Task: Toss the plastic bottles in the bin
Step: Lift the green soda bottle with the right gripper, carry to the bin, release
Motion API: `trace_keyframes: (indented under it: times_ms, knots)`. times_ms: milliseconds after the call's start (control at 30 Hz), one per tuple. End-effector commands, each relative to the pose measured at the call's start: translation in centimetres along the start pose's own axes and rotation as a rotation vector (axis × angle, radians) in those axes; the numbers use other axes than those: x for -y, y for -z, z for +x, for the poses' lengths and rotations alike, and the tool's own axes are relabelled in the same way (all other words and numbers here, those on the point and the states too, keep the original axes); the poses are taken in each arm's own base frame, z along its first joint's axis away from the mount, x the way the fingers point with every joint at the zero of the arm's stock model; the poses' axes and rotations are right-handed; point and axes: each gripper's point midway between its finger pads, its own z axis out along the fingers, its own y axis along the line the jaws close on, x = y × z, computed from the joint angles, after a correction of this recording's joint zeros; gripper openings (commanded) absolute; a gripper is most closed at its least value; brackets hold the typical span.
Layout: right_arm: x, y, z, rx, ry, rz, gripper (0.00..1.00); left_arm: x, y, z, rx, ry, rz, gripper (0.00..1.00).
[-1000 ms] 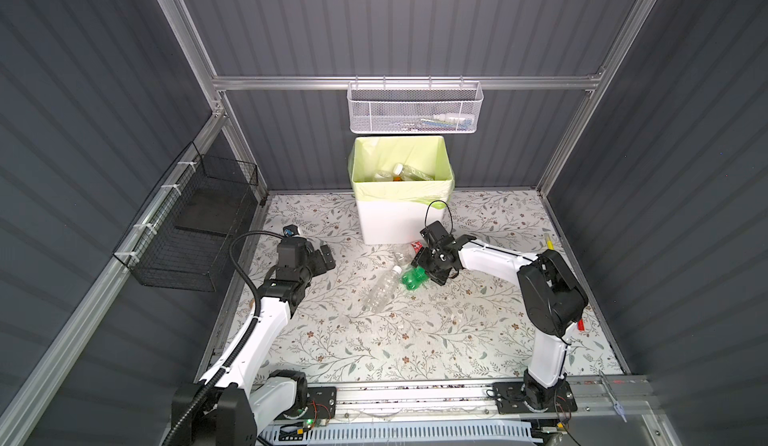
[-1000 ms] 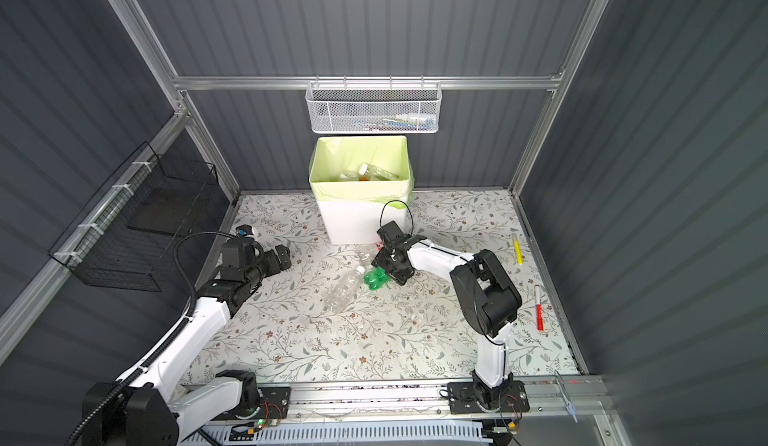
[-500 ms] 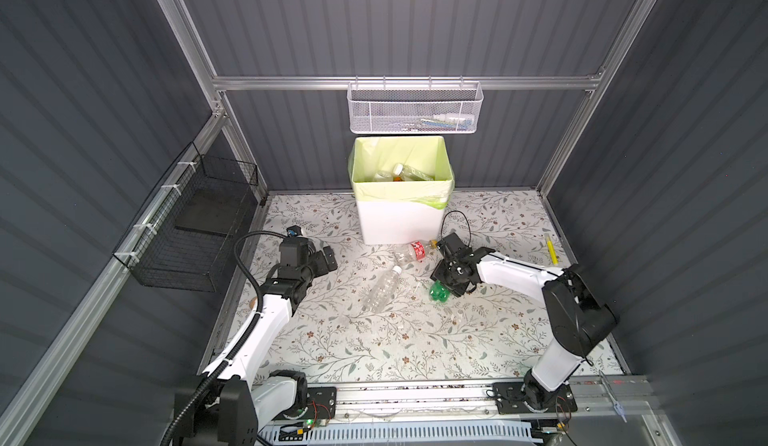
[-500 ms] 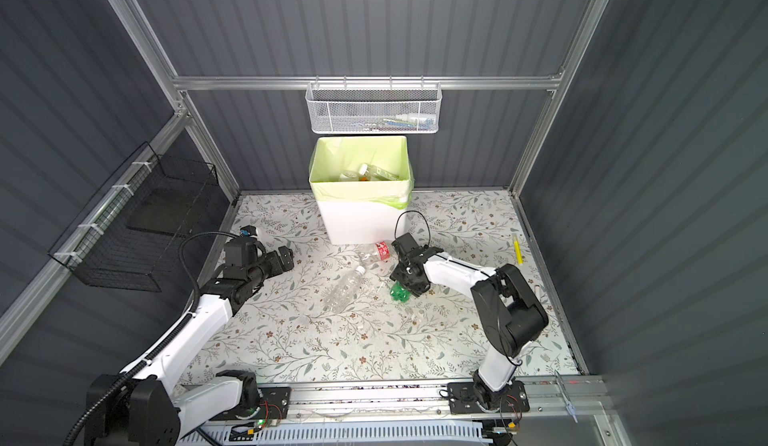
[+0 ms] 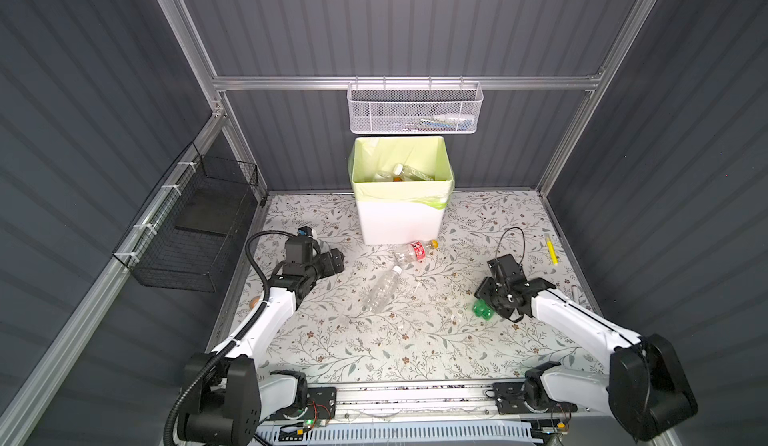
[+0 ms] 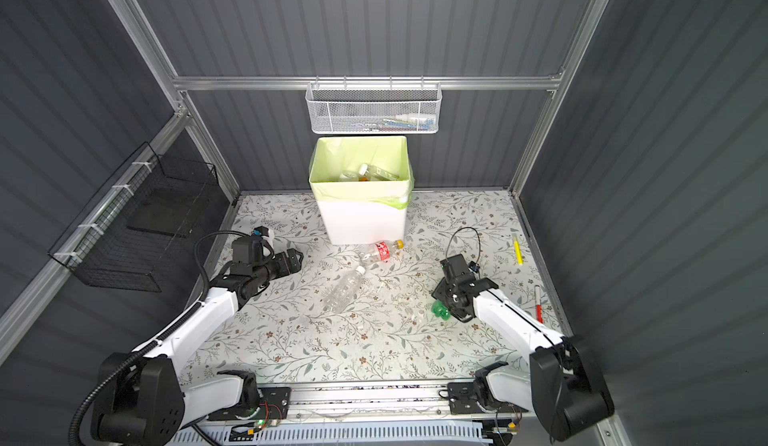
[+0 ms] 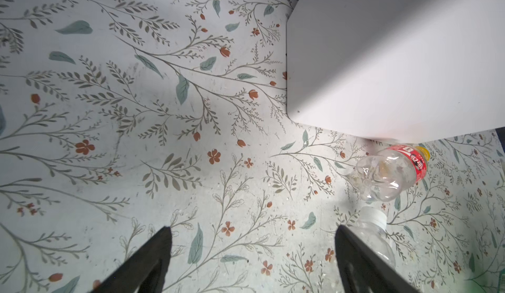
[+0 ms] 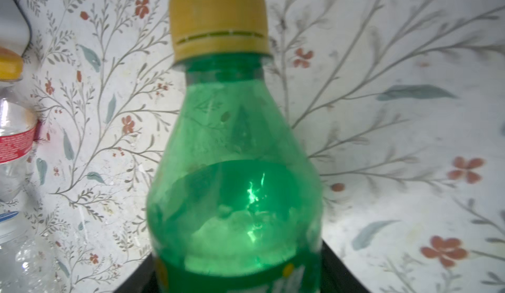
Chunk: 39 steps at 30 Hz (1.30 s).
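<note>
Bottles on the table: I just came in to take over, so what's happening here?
Two robot arms are clearing bottles into the bin, which already holds several. The right gripper grips a green bottle. The left gripper hovers open and empty. A red-label bottle and a clear bottle lie on the table.

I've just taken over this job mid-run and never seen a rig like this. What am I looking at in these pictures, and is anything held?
Two white robot arms, each ending in a pincer "gripper", work on a flowered table. Both top views look down on everything; each wrist view looks along one gripper. The left gripper is open and empty. The right gripper is shut on a green bottle with a yellow cap. A red-labelled bottle and a clear bottle lie near the white bin, which holds other bottles.
</note>
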Motion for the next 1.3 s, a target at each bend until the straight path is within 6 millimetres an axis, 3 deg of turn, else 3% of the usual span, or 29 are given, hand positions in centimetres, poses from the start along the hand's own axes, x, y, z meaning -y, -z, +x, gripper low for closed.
trace_keyframes:
  times_ms: [0,133,200,267,367,400,433,467,500,567,667,733,867,1067,1167,1267]
  knots:
    - [0.7,0.7,-0.1,0.037,0.103,-0.010,0.61,2.6,-0.1,-0.5,0.009,-0.045,0.058,0.93]
    - [-0.5,1.5,-1.3,0.063,0.153,-0.036,0.60,5.0,-0.6,1.0,-0.015,-0.120,0.074,0.93]
    - [-3.0,2.6,-2.9,0.069,0.190,-0.081,0.58,5.7,-0.7,1.7,-0.029,-0.120,0.097,0.93]
    - [-7.1,5.7,-6.0,0.121,0.237,-0.146,0.57,6.1,-0.5,2.2,-0.031,-0.129,0.109,0.93]
    - [-15.7,14.2,-12.9,0.296,0.277,-0.327,0.57,6.4,0.1,2.9,-0.022,-0.179,0.104,0.93]
    - [-19.5,18.2,-15.2,0.355,0.285,-0.422,0.56,6.5,0.3,3.0,-0.023,-0.193,0.106,0.93]
    - [-22.4,21.2,-16.5,0.378,0.296,-0.500,0.58,6.6,0.4,3.2,-0.026,-0.199,0.109,0.94]
    - [-25.8,25.5,-18.0,0.409,0.304,-0.613,0.64,6.7,0.6,3.4,-0.030,-0.205,0.121,0.94]
    - [-28.1,28.5,-18.9,0.413,0.300,-0.703,0.78,6.9,0.9,3.6,-0.035,-0.212,0.134,0.95]
    - [-29.6,31.3,-20.8,0.423,0.285,-0.768,0.99,7.1,1.4,3.8,-0.055,-0.221,0.144,0.96]
    - [-29.1,30.3,-22.4,0.359,0.228,-0.820,0.99,6.7,2.2,4.1,-0.055,-0.228,0.132,0.99]
    - [-28.2,28.4,-21.8,0.311,0.231,-0.800,0.99,6.3,2.4,4.4,-0.048,-0.226,0.126,0.99]
    - [-24.6,24.0,-20.7,0.267,0.185,-0.713,0.99,6.7,1.9,4.9,-0.078,-0.232,0.148,0.99]
    - [-18.7,21.7,-20.7,0.313,0.108,-0.591,0.99,8.8,0.7,5.4,-0.138,-0.342,0.183,0.99]
    - [-16.2,19.8,-19.9,0.302,0.101,-0.527,0.99,9.6,0.1,6.9,-0.188,-0.417,0.187,0.99]
    - [-13.3,16.7,-18.2,0.270,0.109,-0.419,0.99,9.5,-0.7,9.0,-0.242,-0.477,0.185,0.99]
